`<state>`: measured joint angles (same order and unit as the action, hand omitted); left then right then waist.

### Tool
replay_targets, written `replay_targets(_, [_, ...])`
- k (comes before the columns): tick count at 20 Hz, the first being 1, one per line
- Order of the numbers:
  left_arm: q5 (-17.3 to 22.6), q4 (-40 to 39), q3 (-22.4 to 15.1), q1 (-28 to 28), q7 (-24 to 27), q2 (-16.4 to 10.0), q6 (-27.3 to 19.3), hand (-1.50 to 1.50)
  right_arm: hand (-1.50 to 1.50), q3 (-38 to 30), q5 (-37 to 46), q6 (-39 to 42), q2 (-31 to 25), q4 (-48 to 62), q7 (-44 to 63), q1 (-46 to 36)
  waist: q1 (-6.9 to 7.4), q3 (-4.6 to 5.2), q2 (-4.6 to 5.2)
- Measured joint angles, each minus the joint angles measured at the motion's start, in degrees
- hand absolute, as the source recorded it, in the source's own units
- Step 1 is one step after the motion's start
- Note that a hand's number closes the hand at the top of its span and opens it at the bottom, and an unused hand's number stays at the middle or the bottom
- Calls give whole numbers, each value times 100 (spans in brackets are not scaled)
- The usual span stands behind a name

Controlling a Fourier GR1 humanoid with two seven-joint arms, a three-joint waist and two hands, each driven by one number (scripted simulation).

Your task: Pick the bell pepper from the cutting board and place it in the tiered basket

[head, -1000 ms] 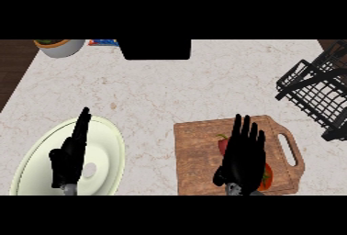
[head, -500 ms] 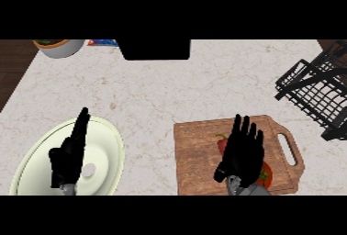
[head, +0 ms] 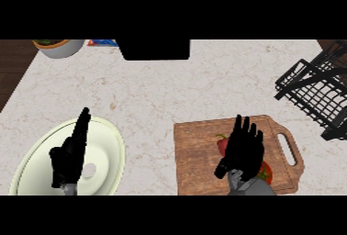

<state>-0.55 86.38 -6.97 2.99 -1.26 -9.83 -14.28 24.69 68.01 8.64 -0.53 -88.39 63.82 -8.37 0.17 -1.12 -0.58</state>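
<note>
A red bell pepper (head: 222,143) lies on the wooden cutting board (head: 196,156) at the lower right, mostly hidden under my right hand (head: 242,149). Only its left edge with the stem shows. The right hand hovers over it with fingers straight and pointing away from me, open. The black wire tiered basket (head: 315,92) stands at the right edge of the counter, up and to the right of the board. My left hand (head: 69,156) rests open, fingers up, above a pale plate (head: 41,160) at the lower left.
A black box-like object (head: 154,49) sits at the back centre. A bowl with a plant (head: 59,46) is at the back left, a small blue item (head: 102,43) beside it. The speckled counter (head: 169,92) stretches between board and basket.
My right hand has stayed about where it was over the pepper. The left hand has stayed in place.
</note>
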Motion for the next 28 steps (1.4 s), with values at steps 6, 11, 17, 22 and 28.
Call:
replay_targets(6, [37,-5,34,12,27,-22,82,0,150,-118,16,-190,20,330,-141,-30,1,7,-13])
replay_targets(11, [0,32,35,33,9,1,65,0,150,-122,165,-335,42,584,-390,-65,4,21,-29])
replay_targets(17, [-6,62,81,117,77,0,66,0,150,-136,353,-384,-271,483,-672,63,-40,27,-58])
replay_targets(22, [-37,189,127,285,-1,27,-96,0,150,-1174,-702,-412,-1387,-109,-1626,947,-267,21,-62])
replay_targets(28, [-31,287,151,371,-46,-10,-98,0,150,-2770,-2172,-436,-2338,-769,-2632,1647,-333,23,-51])
